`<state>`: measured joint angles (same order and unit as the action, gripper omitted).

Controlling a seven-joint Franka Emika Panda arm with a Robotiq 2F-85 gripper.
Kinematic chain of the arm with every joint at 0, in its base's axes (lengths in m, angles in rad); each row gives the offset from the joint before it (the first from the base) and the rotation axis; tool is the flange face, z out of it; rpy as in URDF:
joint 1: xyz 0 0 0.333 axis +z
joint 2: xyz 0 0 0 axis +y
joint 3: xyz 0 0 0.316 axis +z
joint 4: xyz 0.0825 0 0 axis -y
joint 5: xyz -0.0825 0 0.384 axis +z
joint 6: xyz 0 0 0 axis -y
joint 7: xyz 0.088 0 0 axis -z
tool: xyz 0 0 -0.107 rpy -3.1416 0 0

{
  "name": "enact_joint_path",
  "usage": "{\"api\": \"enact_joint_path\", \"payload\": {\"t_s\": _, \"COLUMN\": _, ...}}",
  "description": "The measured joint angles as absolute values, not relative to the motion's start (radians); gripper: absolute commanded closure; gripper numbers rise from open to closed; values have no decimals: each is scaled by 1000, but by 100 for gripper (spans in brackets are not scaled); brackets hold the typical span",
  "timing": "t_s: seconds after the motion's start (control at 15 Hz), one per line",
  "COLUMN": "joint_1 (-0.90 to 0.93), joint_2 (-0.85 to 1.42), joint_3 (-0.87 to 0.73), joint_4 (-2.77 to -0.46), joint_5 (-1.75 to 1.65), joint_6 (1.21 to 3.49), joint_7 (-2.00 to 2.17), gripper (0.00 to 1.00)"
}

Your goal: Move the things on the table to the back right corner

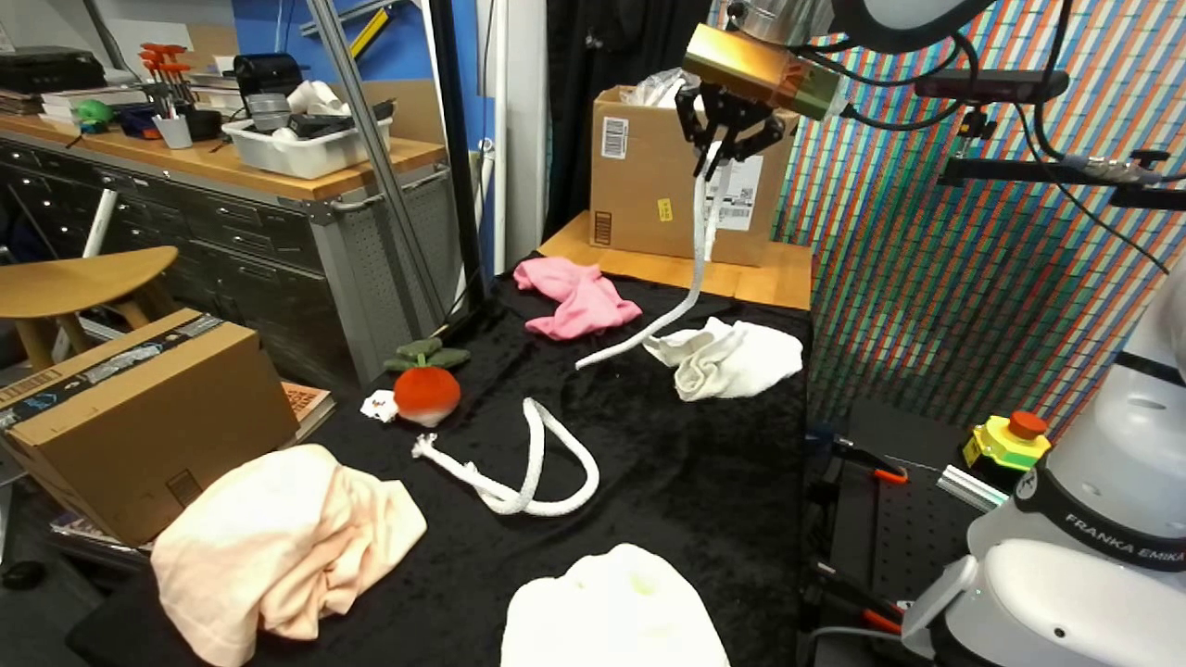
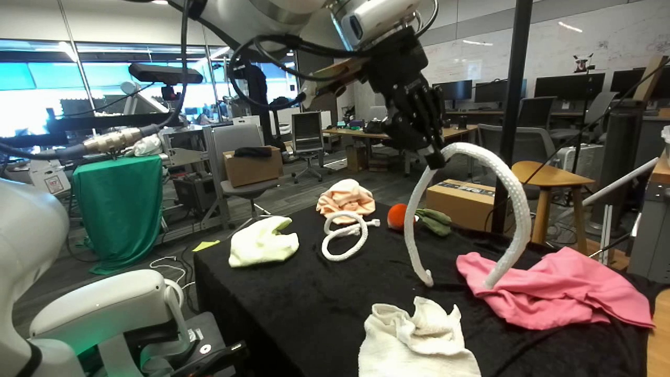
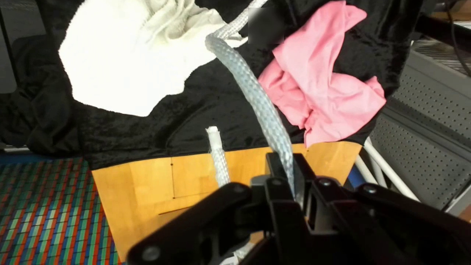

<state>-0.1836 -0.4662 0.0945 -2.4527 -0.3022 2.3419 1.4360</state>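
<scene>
Pinching a white rope [image 2: 515, 196], the gripper [image 3: 288, 163] above the table [image 1: 700, 482], both strands hanging.

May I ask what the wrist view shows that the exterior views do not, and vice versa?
Only the wrist view clearly shows thin dark lines on the bare wood past the black fabric.
Only the exterior views show the peach cloth, the looped rope, the red round object and the second white cloth.
All views share the gripper shut on the held rope, the pink cloth and a rumpled white cloth.
</scene>
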Motion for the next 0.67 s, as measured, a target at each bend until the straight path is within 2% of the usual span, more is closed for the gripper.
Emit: {"api": "enact_joint_path", "payload": {"t_s": 0.67, "joint_1": -184, "joint_2": -325, "joint_3": 90, "joint_4": -2205, "joint_5": -302, "joint_6": 2280, "joint_7": 1258, "gripper": 91}}
